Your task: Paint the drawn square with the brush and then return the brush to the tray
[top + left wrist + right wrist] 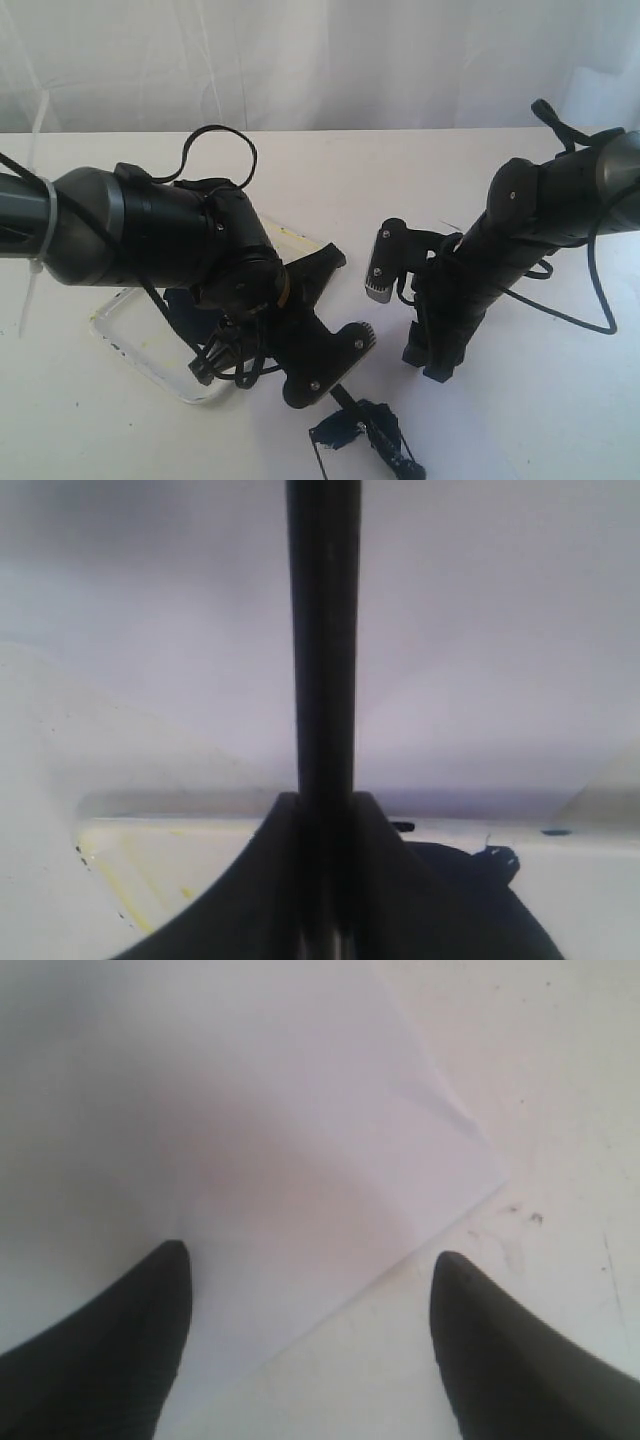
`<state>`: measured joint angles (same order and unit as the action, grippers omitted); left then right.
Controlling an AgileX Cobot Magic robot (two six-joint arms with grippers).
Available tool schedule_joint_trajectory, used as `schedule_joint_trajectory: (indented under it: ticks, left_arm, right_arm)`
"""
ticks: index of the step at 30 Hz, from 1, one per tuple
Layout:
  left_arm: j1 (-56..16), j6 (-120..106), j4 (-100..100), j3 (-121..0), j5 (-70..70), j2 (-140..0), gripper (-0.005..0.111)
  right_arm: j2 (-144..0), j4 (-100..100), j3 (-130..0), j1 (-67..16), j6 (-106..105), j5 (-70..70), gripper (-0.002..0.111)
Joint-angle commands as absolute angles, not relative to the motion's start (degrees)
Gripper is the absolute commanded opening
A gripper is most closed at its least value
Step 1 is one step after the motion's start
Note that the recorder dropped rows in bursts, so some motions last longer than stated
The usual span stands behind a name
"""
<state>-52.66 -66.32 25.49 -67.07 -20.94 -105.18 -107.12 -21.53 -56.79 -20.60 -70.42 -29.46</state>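
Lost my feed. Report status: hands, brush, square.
Left hand shut on the brush, tip at the drawn square, smeared dark. Right hand open, empty, over the paper. Nothing seen blocking.

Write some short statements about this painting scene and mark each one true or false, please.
1. The left tool is shut on the brush. True.
2. The right tool holds a second brush. False: it is open and empty, above the paper sheet.
3. The brush lies in the tray. False: the left tool holds it, with its tip down toward the drawn square.
4. The drawn square is smeared dark inside. True.
5. The tray is perfectly clean. False: dark paint lies in it.
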Motion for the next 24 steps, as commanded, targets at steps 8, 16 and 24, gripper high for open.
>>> schedule_joint_trajectory:
  ticks: [8, 16, 24]
  left_arm:
    - [-52.6, -62.4, 33.2, -66.7, -21.0, -105.1, 0.000]
    - [-51.3, -61.2, 36.5, -66.7, -20.9, -105.1, 0.000]
    - [-49.8, -61.2, 37.8, -66.7, -17.3, -105.1, 0.000]
  right_arm:
    - [-107.5, -20.7, -56.6, -20.6, -70.4, -29.4, 0.063]
    - [-107.5, -20.7, -56.6, -20.6, -70.4, -29.4, 0.063]
    - [-107.5, -20.7, -56.6, -20.6, -70.4, -29.3, 0.063]
